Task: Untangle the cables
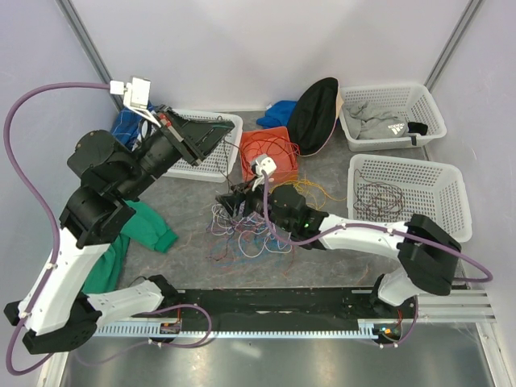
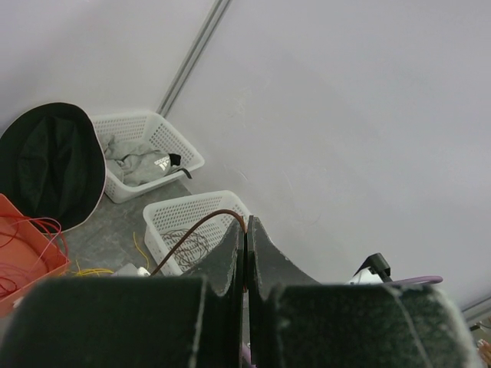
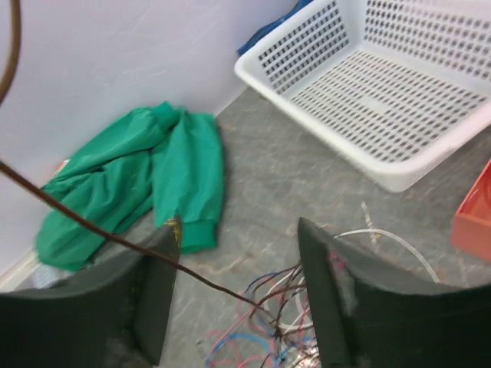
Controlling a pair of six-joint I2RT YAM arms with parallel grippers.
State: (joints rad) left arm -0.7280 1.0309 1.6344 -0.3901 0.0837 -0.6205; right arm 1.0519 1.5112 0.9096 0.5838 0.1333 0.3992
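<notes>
The cables (image 1: 242, 230) lie as a loose tangle of red, blue, purple and white wires on the grey table. My left gripper (image 1: 214, 139) is raised over the left basket. Its jaws (image 2: 246, 230) are shut on one brown cable (image 2: 192, 234), which arcs down and away. That brown cable (image 3: 115, 238) runs slack across the right wrist view into the tangle (image 3: 288, 314). My right gripper (image 1: 232, 198) hovers well above the table at the tangle's far edge. Its fingers (image 3: 157, 284) stand open, the knot of wires lying between them below the tips (image 3: 238, 228).
An orange tray (image 1: 284, 135) holds red wires. A black hat (image 1: 314, 113) leans behind it. White baskets: left (image 1: 230, 121), far right with grey cloth (image 1: 431, 113), right with brown wires (image 1: 455, 201). Green cloth (image 1: 141, 230) lies left, blue cloth (image 1: 278, 111) at the back.
</notes>
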